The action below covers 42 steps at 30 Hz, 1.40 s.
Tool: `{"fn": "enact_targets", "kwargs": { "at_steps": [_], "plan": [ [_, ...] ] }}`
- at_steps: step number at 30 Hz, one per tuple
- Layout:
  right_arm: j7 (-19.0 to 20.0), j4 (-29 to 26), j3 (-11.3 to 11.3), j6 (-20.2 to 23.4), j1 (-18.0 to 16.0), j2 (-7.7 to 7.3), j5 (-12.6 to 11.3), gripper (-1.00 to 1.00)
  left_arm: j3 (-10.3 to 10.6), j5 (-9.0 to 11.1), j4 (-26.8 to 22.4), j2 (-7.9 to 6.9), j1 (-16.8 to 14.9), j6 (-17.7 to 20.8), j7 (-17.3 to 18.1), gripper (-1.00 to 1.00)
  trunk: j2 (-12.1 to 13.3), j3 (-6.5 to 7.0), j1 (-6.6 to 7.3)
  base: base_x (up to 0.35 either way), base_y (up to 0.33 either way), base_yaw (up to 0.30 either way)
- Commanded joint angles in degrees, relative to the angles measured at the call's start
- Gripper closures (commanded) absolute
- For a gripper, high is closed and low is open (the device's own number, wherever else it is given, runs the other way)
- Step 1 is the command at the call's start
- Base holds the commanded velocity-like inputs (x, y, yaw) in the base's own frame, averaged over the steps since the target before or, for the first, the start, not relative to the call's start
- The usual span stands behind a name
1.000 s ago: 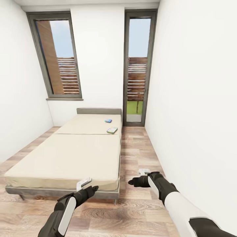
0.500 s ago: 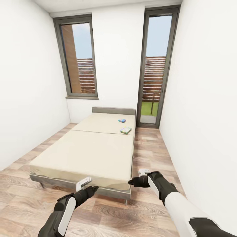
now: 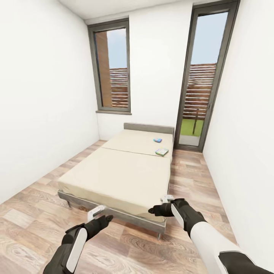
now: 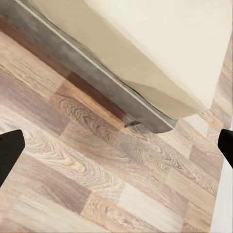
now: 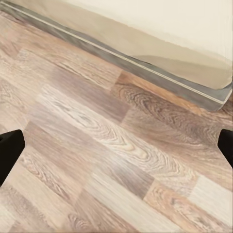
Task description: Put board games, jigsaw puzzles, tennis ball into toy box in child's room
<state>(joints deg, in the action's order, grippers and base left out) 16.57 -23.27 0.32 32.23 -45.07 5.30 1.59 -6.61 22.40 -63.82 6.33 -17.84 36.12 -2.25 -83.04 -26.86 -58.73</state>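
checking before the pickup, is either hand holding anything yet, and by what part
Nothing is held. The left hand and right hand are both open and empty above the floor; the two games lie on the bed.

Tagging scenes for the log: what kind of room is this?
Probably a small bedroom: a low bed with a beige mattress and grey headboard, two small game boxes lying near its head, wood-plank floor, and tall windows in white walls.

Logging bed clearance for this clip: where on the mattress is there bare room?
The bed is bare from its foot up to the mattress seam. Crowding is near the headboard, window-door side: the green game box and blue box.
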Motion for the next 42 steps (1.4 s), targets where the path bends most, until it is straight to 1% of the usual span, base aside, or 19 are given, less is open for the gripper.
{"fn": "enact_targets", "kwargs": {
  "at_steps": [1,27,42],
  "plan": [
    [0.2,-0.11,0.03,0.28,-0.01,-0.02,0.17,-1.0,-0.16,0.56,-0.06,0.05,-0.05,0.34,-0.3,-1.0,-0.04,-0.07,0.0,0.0,0.0,0.3],
    [0.13,-0.03,0.06,0.21,0.07,0.06,0.25,-1.0,-0.37,0.56,0.22,-0.09,0.01,0.05,0.08,-1.0,-0.04,-0.07,0.0,0.0,0.0,0.3],
    [0.13,-0.02,0.07,0.2,0.15,0.06,0.25,-1.0,-0.33,0.53,0.11,-0.2,0.58,-0.07,0.09,-1.0,-0.04,-0.07,0.0,0.0,0.0,0.299]
  ]
}}
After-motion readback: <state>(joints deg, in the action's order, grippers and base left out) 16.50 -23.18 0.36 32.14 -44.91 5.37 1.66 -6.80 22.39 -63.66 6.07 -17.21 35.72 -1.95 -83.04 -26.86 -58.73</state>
